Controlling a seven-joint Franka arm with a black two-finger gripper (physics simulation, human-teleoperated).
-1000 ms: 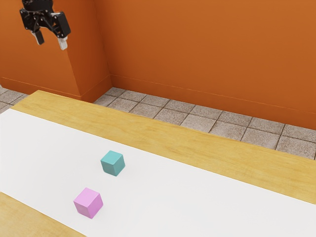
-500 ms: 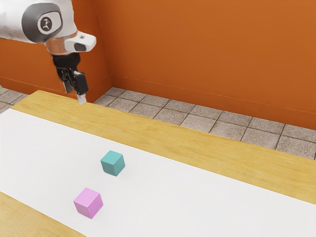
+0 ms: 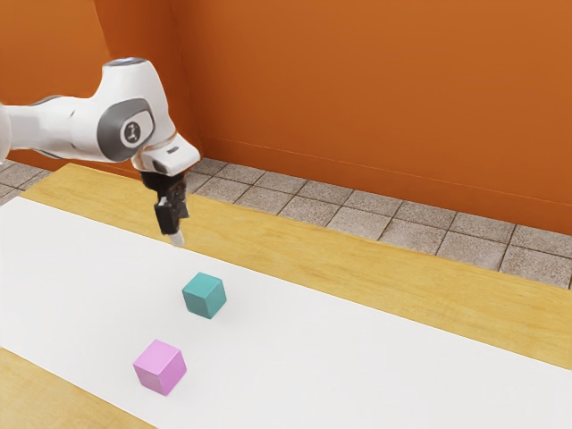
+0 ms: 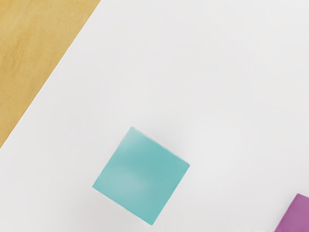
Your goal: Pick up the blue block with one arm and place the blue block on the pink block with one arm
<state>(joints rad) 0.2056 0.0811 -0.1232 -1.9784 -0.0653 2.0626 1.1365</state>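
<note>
The arm's fingers (image 3: 176, 236) hang over the white sheet (image 3: 375, 357) on the bench (image 3: 375, 268), apart from the blue block (image 3: 205, 295) and up toward the exterior view's left of it. They show edge-on, so I cannot tell how wide they stand. The blue block (image 4: 141, 175) sits flat on the sheet, near the pink block (image 3: 160, 366) but not touching it.

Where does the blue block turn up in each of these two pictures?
Exterior view: blue block on the white sheet, between the gripper and the pink block.
Wrist view: blue block on the white sheet, pink block cut off nearby.
Shared landmark: the pink block.
</note>
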